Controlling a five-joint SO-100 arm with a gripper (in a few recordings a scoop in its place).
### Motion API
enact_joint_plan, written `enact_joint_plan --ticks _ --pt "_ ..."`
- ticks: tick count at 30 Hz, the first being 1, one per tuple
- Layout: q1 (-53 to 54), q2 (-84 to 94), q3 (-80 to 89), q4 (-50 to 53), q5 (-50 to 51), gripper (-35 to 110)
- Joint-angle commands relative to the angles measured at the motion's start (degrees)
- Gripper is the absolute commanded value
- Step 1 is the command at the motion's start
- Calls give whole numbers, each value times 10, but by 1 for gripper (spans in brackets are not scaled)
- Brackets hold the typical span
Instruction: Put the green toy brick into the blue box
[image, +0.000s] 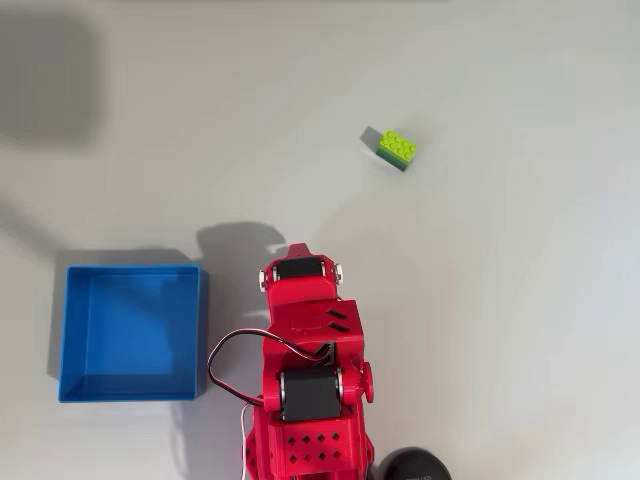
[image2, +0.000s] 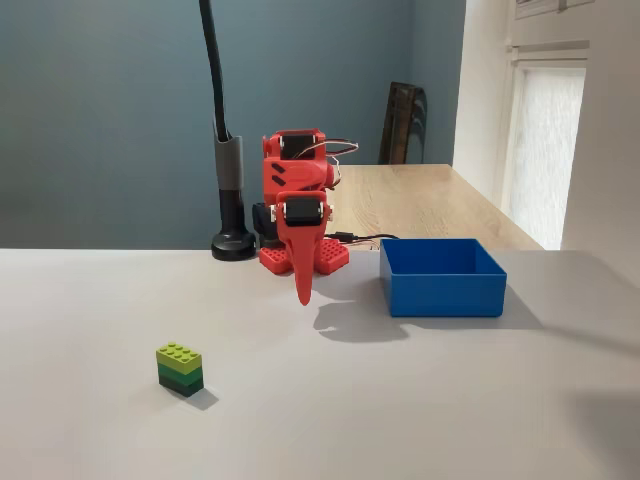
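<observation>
Overhead view: one green toy brick (image: 397, 149) lay on the bare grey table (image: 520, 330), well apart from the red arm (image: 305, 370) and further still from the blue box (image: 132, 332), which sat just beside the arm on its left in this view. The box held nothing. The arm was folded back over its base, its tip (image: 299, 250) short of the brick.

Fixed view: the gripper (image2: 304, 290) hung point-down above the table, near the box (image2: 442, 277) and well apart from the brick (image2: 180, 368) in the foreground. Its fingers appeared together as one narrow wedge, with nothing between them. A black lamp post (image2: 230, 180) stood behind.

Assessment: no stage of the task was complete; approach, grasp, carry and release all remained.

Count: one brick, one box, one arm.
</observation>
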Motion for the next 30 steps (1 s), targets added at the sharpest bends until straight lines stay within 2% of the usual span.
enact_joint_plan --ticks 1,19,30 --pt "-4 2 12 -5 -51 0" --pt "-7 2 12 -5 -53 0" --pt "-4 -8 -33 -4 -3 0"
